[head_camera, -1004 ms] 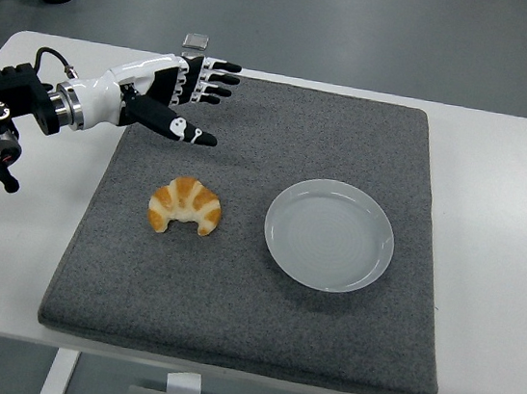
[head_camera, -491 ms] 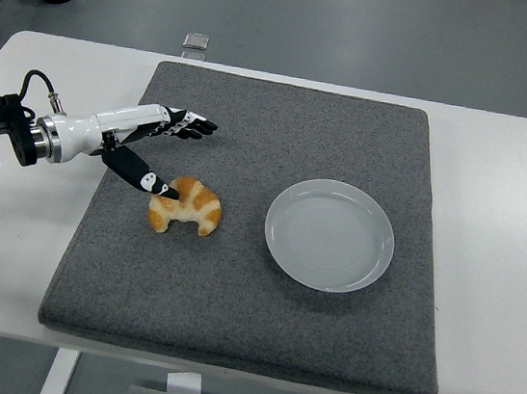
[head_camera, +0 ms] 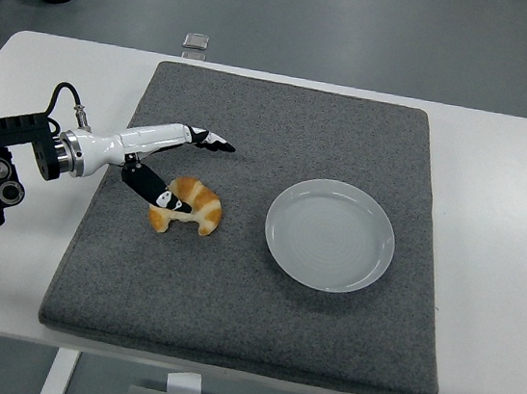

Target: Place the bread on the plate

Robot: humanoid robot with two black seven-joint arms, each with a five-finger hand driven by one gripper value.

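We see that the left robot hand (head_camera: 172, 168) has dropped from above the far-left part of the gray mat (head_camera: 252, 283) down to the bread (head_camera: 187, 204) within the last second, so the grasp looks about to begin. The bread itself has not moved: it lies on the mat, left of the empty white plate (head_camera: 329, 235) and apart from it. The arm reaches in low from the left over the white tabletop (head_camera: 507, 190), the hand turned edge-on. Its fingers stretch out past the bread's far side, the thumb rests on its near-left end, and the hand stays spread, not yet closed.
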